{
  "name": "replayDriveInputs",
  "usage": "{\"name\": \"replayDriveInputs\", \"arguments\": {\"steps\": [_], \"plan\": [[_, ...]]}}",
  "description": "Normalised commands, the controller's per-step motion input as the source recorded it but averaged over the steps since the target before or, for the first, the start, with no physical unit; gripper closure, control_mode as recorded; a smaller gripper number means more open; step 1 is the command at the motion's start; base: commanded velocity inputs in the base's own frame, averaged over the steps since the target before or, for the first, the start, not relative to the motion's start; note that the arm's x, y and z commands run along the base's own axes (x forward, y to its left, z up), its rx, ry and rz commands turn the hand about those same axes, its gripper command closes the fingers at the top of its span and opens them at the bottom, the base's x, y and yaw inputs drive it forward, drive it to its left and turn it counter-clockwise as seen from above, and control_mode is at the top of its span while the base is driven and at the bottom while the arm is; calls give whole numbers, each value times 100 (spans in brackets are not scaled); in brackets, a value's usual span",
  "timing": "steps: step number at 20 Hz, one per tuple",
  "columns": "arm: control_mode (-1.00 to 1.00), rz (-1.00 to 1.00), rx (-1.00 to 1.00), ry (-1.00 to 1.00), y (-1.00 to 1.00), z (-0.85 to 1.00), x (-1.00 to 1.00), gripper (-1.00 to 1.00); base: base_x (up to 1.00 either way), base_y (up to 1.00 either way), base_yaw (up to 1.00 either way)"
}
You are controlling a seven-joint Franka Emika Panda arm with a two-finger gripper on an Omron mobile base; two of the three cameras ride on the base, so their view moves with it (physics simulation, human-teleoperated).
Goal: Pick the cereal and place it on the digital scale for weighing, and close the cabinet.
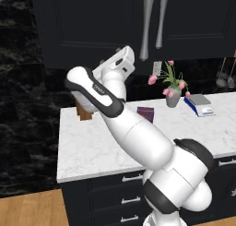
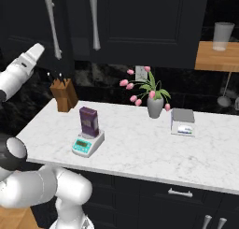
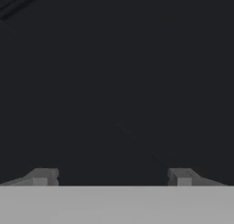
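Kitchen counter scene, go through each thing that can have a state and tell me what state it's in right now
cabinet: left door partly open, right door shut
cereal: upright on the scale's plate
digital scale: on the counter, loaded with the cereal
gripper: open, empty, facing a dark panel
drawers: shut
flower vase: upright
knife block: upright, knives in
glass: upright on the wooden shelf

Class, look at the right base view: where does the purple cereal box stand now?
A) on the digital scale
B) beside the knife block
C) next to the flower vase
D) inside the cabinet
A: the cereal stands upright on the digital scale, on the marble counter.
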Motion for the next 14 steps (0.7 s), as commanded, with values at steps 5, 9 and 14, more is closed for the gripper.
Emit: {"name": "replayDriveInputs", "arguments": {"steps": [5, 9, 14], "plan": [[-100, -10, 4, 0, -55, 2, 57, -100, 0, 0, 0], [-100, -11, 0, 0, -76, 20, 48, -100, 0, 0, 0], [-100, -13, -7, 0, -72, 23, 50, -100, 0, 0, 0]]}}
